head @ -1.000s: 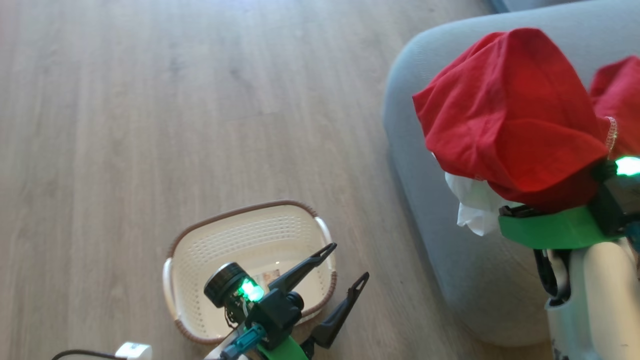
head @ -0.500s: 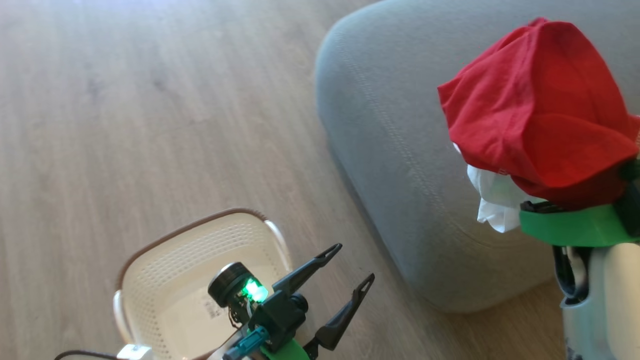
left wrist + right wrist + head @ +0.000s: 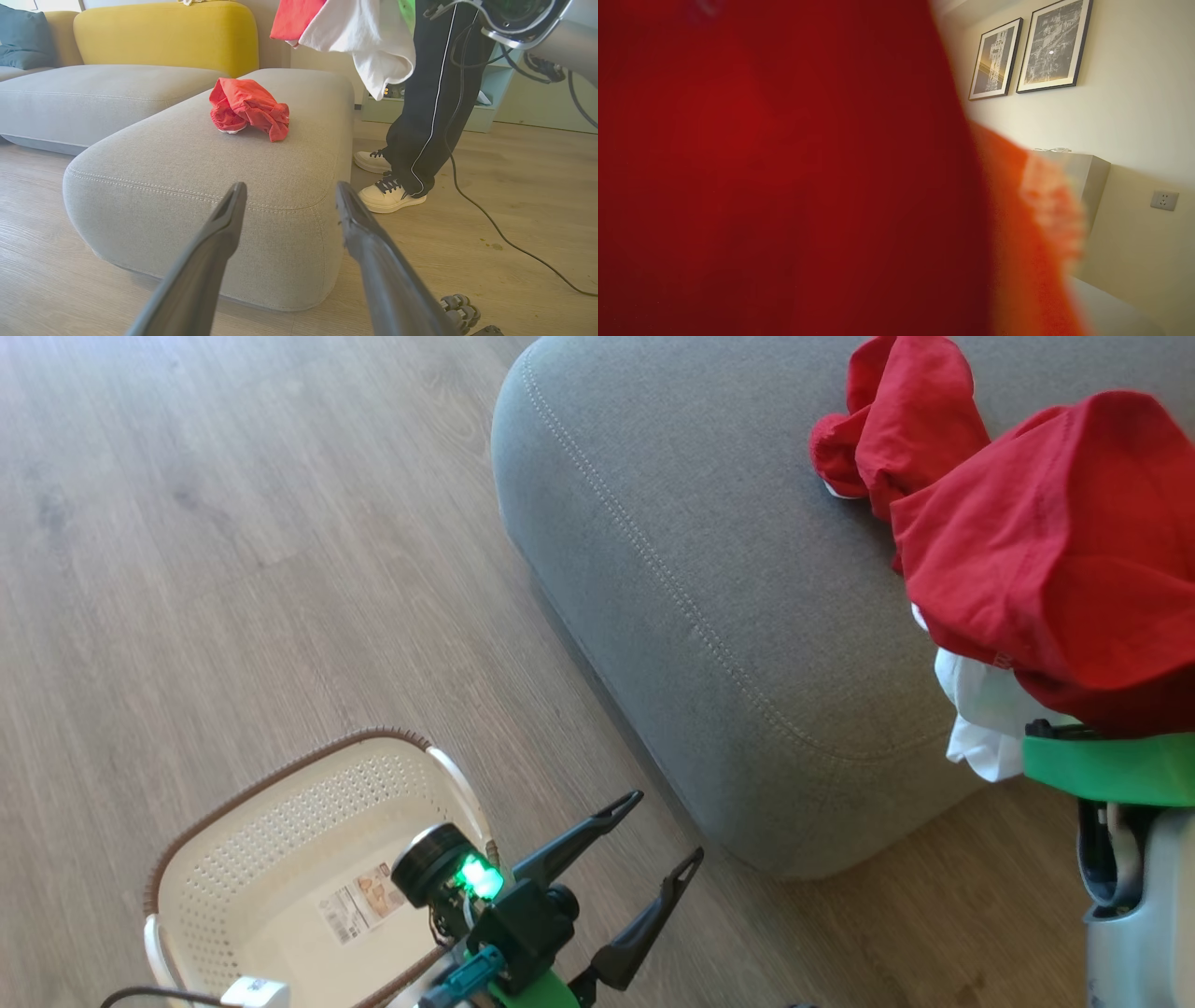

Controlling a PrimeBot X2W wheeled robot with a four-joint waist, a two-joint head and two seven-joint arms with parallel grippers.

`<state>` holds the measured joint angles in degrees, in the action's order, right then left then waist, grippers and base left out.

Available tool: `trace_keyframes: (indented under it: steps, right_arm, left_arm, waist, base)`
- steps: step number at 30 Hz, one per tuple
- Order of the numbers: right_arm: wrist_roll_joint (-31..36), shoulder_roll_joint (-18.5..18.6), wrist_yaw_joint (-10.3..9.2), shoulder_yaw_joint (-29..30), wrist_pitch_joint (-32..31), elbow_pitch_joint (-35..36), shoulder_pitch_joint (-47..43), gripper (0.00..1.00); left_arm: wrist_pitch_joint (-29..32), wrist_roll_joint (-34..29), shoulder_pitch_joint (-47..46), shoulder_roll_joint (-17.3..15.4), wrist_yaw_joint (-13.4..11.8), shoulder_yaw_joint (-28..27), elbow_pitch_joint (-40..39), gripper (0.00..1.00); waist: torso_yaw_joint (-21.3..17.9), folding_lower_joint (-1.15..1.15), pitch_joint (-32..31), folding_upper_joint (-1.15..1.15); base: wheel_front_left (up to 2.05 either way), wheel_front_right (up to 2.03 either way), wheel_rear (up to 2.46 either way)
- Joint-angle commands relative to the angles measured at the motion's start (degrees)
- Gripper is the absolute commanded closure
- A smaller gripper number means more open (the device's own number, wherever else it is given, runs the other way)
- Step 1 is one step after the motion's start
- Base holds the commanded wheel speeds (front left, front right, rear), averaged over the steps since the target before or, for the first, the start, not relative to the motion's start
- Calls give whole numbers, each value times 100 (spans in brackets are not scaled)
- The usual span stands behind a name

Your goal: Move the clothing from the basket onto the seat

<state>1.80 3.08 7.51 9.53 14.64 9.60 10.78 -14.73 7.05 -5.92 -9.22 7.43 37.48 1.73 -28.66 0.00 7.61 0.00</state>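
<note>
Aloft, right arm (image 3: 1144, 915) under red garment (image 3: 1055, 541), jaws seemingly clamped, left jaws spread.

Wood-plank floor (image 3: 233, 569) bearing a cream perforated basket (image 3: 271, 812) at seven o'clock and, well apart at one o'clock, a large grey seat (image 3: 709, 541), itself carrying a crumpled heap of red clothing (image 3: 901, 425) on its top toward its two o'clock end.
</note>
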Motion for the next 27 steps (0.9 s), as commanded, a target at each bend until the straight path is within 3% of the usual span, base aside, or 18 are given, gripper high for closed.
trace_keyframes:
  steps: [1,12,17,27]
  right_arm:
    - [-59,-20,-2,-85,36,250,96,100]
    - [-219,-20,-2,93,36,186,156,100]
    - [-500,-20,-2,776,36,7,453,100]
    - [-451,-20,-2,1790,36,-183,1428,100]
  left_arm:
    - [-27,-8,-247,-8,6,-119,-213,0]
    - [-27,36,-271,-46,6,-110,-207,0]
    - [-27,12,-311,-36,6,-116,-234,0]
    - [-27,-6,-604,-684,6,-36,-423,0]
  waist:
    - [-12,0,19,0]
    - [15,0,76,0]
    - [75,0,213,0]
    - [76,0,1307,0]
  base:
    - [0,0,0]
    - [0,0,0]
    - [0,0,0]
    - [0,0,0]
